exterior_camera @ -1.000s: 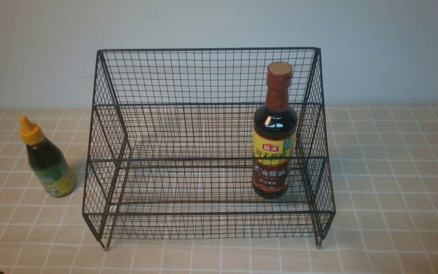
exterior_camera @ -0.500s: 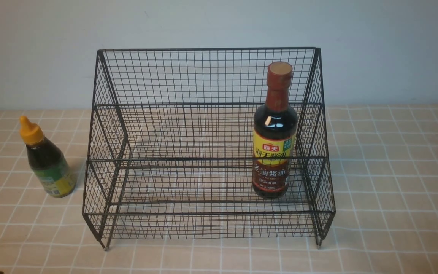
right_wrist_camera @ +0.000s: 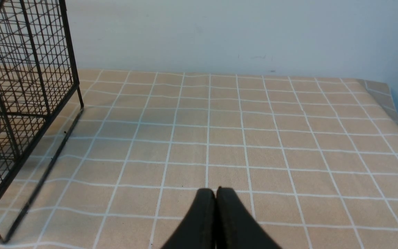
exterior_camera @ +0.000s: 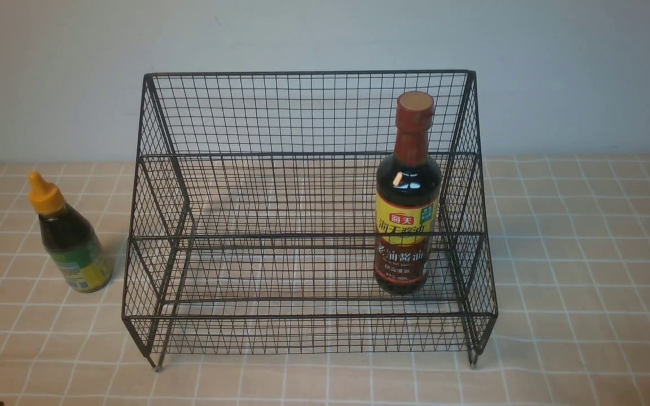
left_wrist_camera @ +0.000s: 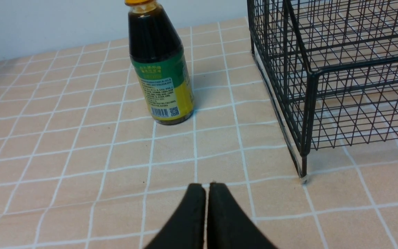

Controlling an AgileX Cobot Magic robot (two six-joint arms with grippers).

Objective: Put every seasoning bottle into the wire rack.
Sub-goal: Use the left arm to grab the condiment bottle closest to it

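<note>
The black wire rack (exterior_camera: 308, 113) stands in the middle of the table. A tall seasoning bottle (exterior_camera: 408, 197) with a brown-red cap and yellow-and-red label stands upright inside the rack, on its right side. A short seasoning bottle (exterior_camera: 70, 237) with an orange-yellow nozzle cap and green-yellow label stands on the cloth left of the rack, outside it. In the left wrist view the short bottle (left_wrist_camera: 161, 76) is ahead of my left gripper (left_wrist_camera: 206, 185), which is shut and empty, with the rack's corner (left_wrist_camera: 309, 103) beside it. My right gripper (right_wrist_camera: 216, 190) is shut and empty over bare cloth beside the rack (right_wrist_camera: 29, 86).
A beige checked tablecloth (exterior_camera: 584, 254) covers the table up to a pale wall. In the right wrist view the table's edge (right_wrist_camera: 389, 103) drops away on the side far from the rack.
</note>
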